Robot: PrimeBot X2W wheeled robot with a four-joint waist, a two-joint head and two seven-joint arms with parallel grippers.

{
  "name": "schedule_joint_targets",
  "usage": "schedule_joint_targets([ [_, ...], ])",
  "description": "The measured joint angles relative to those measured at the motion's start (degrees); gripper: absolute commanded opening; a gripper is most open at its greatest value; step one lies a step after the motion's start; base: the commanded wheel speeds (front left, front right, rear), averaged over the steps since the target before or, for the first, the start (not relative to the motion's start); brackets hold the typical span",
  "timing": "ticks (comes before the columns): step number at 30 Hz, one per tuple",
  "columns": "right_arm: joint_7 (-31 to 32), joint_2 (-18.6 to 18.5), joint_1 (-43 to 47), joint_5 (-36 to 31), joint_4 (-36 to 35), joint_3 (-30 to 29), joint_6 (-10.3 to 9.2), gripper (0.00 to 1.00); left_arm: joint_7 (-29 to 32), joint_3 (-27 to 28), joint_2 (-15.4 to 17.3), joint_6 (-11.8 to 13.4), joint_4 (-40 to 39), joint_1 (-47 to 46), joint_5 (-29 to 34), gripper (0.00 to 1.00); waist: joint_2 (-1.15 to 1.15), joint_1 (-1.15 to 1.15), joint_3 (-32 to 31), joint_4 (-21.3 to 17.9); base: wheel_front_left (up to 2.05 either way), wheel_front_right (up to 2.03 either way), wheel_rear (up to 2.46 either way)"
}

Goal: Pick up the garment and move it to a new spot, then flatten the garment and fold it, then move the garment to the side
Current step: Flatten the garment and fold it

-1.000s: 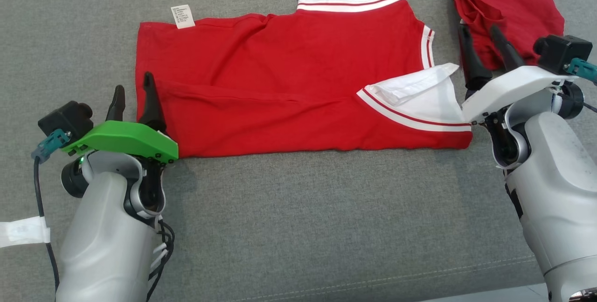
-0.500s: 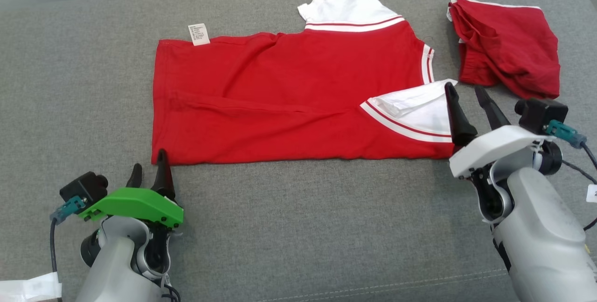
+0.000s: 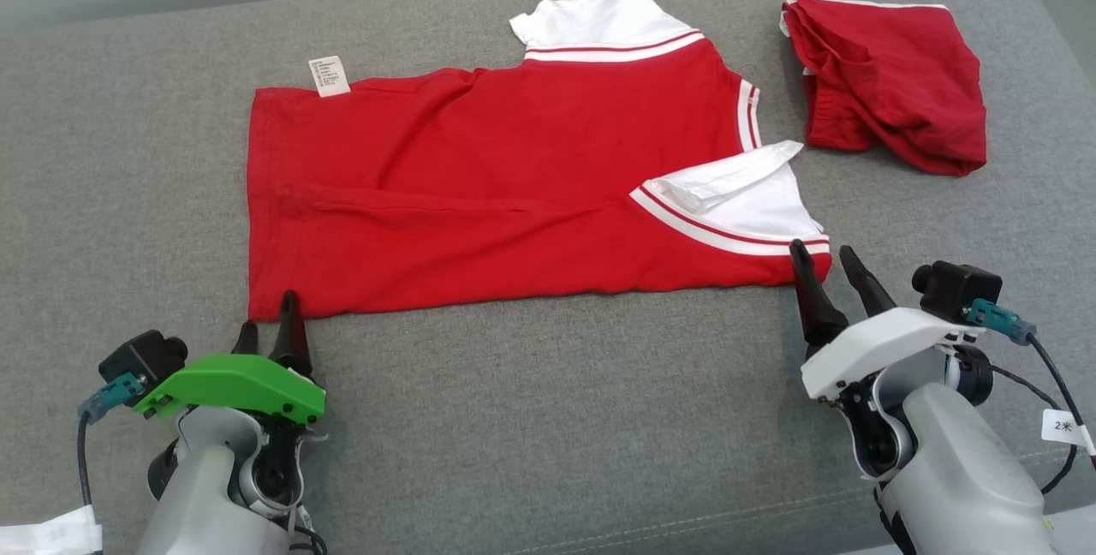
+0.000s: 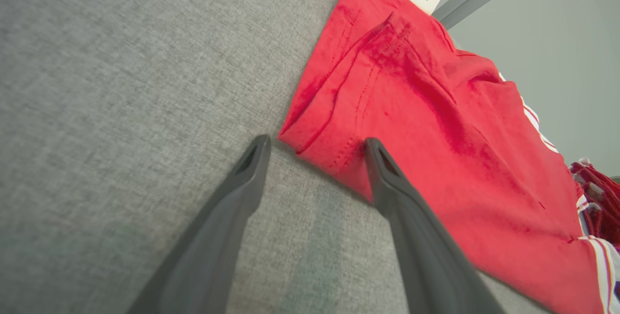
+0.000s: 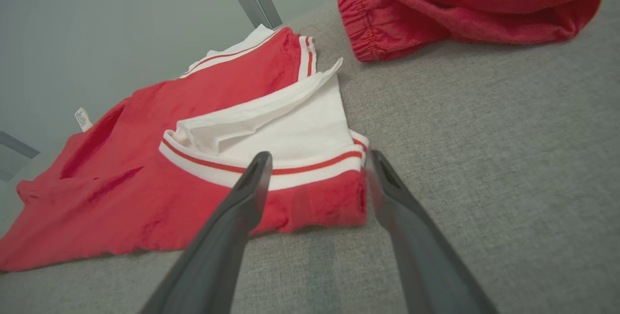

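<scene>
Head view: the red shirt (image 3: 514,195) lies flattened on the grey bench (image 3: 556,418), with a crumpled red cloth (image 3: 890,92) just beyond its collar end.

Left wrist view: the left pincer (image 4: 317,142), fingers apart, straddles the shirt's near hem corner.

Right wrist view: the right pincer (image 5: 317,156), likewise apart, brackets the shirt's near shoulder corner (nothing gripped).

Folding looks to be in hand. The next move, I judge, is for both to close on those corners.

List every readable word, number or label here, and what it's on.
"2米": white tag at the lower right.
Care label on the shirt: print too small to read.
White tape at the lower left: too blurred to read.
</scene>
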Motion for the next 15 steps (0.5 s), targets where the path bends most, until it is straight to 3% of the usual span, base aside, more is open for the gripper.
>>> schedule_joint_targets([
  [11, 0.0, 0.6, 0.1, 2.1, 3.3, -0.4, 0.11, 1.0, -0.1, -0.2, 0.0, 0.0, 0.4, -1.9, -0.7, 1.0, 0.0, 0.0, 1.2, -0.5, 0.0, 0.0, 0.0],
  [15, 0.0, 0.8, 0.1, 4.0, 4.5, -0.4, 0.16, 1.0, -0.6, -0.6, 0.0, 0.0, 0.6, -2.3, -0.7, 0.45, 0.0, 0.0, 1.3, -0.3, 0.0, 0.0, 0.0],
])
